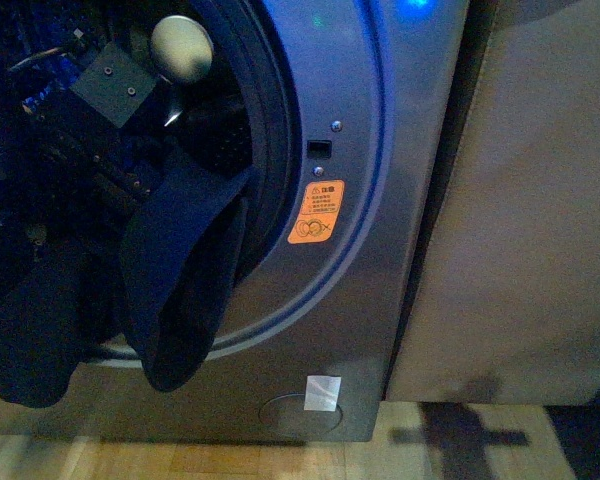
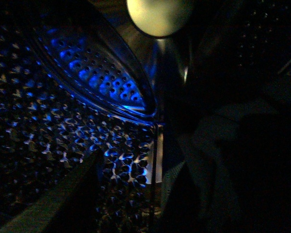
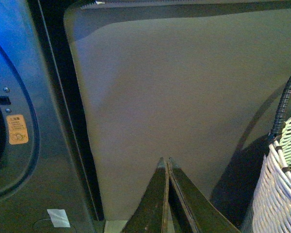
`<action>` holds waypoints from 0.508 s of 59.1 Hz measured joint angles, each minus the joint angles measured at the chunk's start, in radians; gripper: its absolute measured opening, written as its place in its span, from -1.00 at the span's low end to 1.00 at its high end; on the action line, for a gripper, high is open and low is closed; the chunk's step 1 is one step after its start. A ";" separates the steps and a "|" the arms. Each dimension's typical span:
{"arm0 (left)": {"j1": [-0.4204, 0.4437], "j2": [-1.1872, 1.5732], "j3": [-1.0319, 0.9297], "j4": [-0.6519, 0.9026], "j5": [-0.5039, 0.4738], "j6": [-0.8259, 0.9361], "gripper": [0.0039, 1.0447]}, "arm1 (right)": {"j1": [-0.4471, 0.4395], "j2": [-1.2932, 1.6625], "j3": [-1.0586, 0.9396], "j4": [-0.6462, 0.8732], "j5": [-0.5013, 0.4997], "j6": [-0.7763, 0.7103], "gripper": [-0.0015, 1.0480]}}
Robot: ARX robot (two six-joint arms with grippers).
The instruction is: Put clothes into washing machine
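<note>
The grey washing machine (image 1: pixel 380 200) has its round mouth open, with an orange sticker (image 1: pixel 315 212) and a blue light (image 1: pixel 415 8). Dark navy clothes (image 1: pixel 180 280) hang in limp folds out over the mouth's lower rim. More dark fabric (image 1: pixel 40 330) droops at the left. My left arm (image 1: pixel 110 85) reaches into the drum. In the left wrist view my left gripper (image 2: pixel 140 194) is open inside the perforated drum (image 2: pixel 48 131), with dark fabric (image 2: pixel 233 145) beside it. My right gripper (image 3: pixel 165 162) is shut and empty, pointing at the beige cabinet (image 3: pixel 184 97).
The beige cabinet (image 1: pixel 520 200) stands right of the machine. A white wicker basket (image 3: pixel 281 184) is at the right gripper's side. A pale round knob (image 1: pixel 180 45) shows in the drum mouth. White tape (image 1: pixel 322 392) is stuck low on the machine. The floor (image 1: pixel 230 460) is wooden.
</note>
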 joint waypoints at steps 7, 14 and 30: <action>0.011 -0.055 -0.066 -0.045 0.022 -0.027 0.88 | 0.000 0.000 0.000 0.000 0.000 0.000 -0.95; 0.027 -0.099 -0.134 0.019 0.063 -0.003 0.88 | 0.000 0.000 0.000 0.000 0.000 0.000 -0.95; 0.053 -0.267 -0.313 -0.050 0.130 -0.118 0.88 | 0.000 0.000 0.000 0.000 0.000 0.000 -0.95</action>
